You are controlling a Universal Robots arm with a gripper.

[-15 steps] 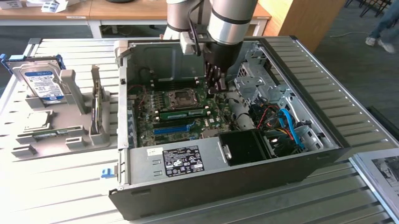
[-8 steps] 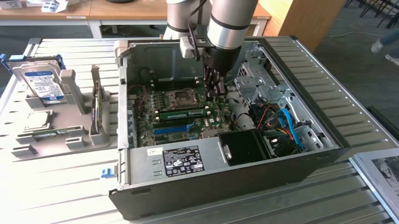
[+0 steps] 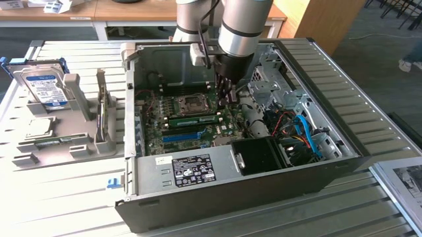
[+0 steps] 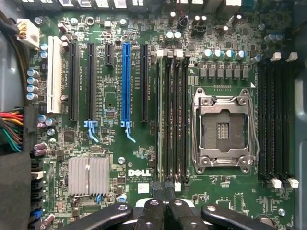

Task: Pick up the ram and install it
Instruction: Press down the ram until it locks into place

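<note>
- Item: the ram (image 3: 194,119), a green stick with a pale label. It stands in a memory slot on the motherboard inside the open computer case (image 3: 343,129). Clock directions are read on the exterior view.
- Position: at 6 o'clock of the empty CPU socket (image 3: 192,102) and at 12 o'clock of the blue slot (image 3: 179,136).
- Orientation: the long axis runs roughly from 9 to 3 o'clock, with the 9 o'clock end a little lower in the picture. It sits on its long edge, contact edge down, with the labelled face turned toward 6 o'clock.
- Gripper (image 4: 164,191): inside the case, near the 3 o'clock end of the ram. The jaws are closed together with nothing visible between them.
- Step, as judged: pick-up and placing look done, and the work is at the seating stage. Whether the slot's end latches have closed cannot be told.
- Requirement, as judged: seating calls for force straight down on the top edge, kept even along the stick's length.
- Also present: a grey fixture (image 3: 63,148) holding a hard drive (image 3: 41,89), at 9 o'clock of the case on the slatted surface (image 3: 66,202).
</note>
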